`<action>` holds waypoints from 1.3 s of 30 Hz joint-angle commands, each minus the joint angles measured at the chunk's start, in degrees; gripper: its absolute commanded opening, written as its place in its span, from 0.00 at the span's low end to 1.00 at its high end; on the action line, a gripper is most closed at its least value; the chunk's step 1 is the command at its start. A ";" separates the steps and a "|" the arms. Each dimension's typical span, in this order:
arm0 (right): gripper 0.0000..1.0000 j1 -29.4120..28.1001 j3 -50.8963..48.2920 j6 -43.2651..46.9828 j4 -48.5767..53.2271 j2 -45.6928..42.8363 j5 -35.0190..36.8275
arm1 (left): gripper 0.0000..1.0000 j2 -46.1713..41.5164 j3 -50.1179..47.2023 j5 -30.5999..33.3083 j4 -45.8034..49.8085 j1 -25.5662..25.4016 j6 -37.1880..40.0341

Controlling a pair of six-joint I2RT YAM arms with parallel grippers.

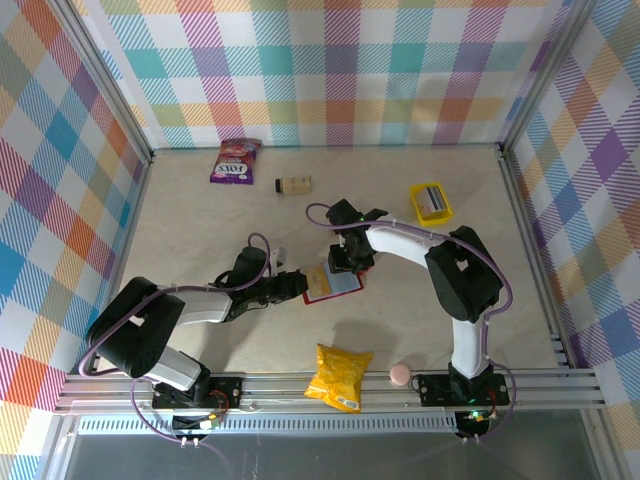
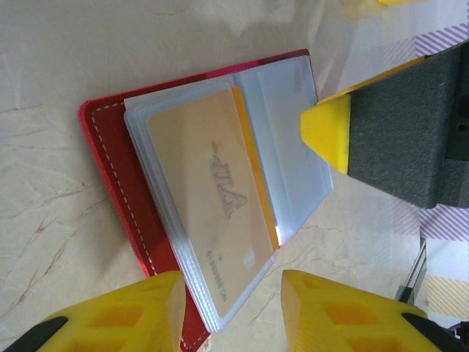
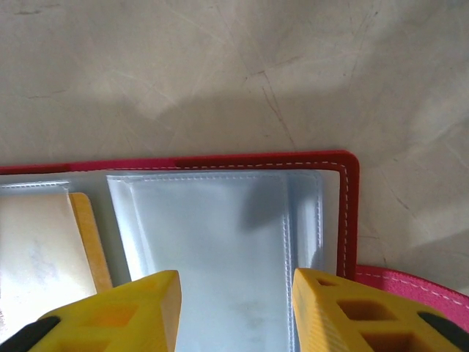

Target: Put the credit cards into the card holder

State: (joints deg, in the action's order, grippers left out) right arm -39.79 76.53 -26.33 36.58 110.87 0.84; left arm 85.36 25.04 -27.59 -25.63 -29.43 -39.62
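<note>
The red card holder point(image 1: 331, 284) lies open on the table between the two arms, its clear pockets facing up. One yellow credit card point(image 2: 209, 202) sits inside a clear pocket of the card holder point(image 2: 117, 169). My left gripper point(image 2: 231, 297) is open, and the near corner of the pocket stack lies between its yellow fingers. In the right wrist view, my right gripper point(image 3: 236, 297) is open over an empty clear pocket of the holder point(image 3: 344, 213), with the yellow card's edge point(image 3: 89, 238) to its left. One right fingertip point(image 2: 325, 137) rests over the pockets' far side.
A small yellow tray point(image 1: 432, 203) with a grey item in it stands at the back right. A purple snack packet point(image 1: 234, 160) and a small beige box point(image 1: 294, 184) lie at the back. A yellow crisp bag point(image 1: 338, 376) and a pink round thing point(image 1: 400, 374) sit at the near edge.
</note>
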 commanded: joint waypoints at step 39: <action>0.44 0.22 -3.40 -2.33 -2.27 -2.80 -0.13 | 0.39 3.23 2.38 -1.43 1.28 0.60 0.52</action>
State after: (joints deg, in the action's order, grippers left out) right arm -39.72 73.58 -27.86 34.52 107.42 1.10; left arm 88.14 26.44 -28.01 -24.12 -29.43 -39.62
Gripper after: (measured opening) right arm 0.438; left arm 0.392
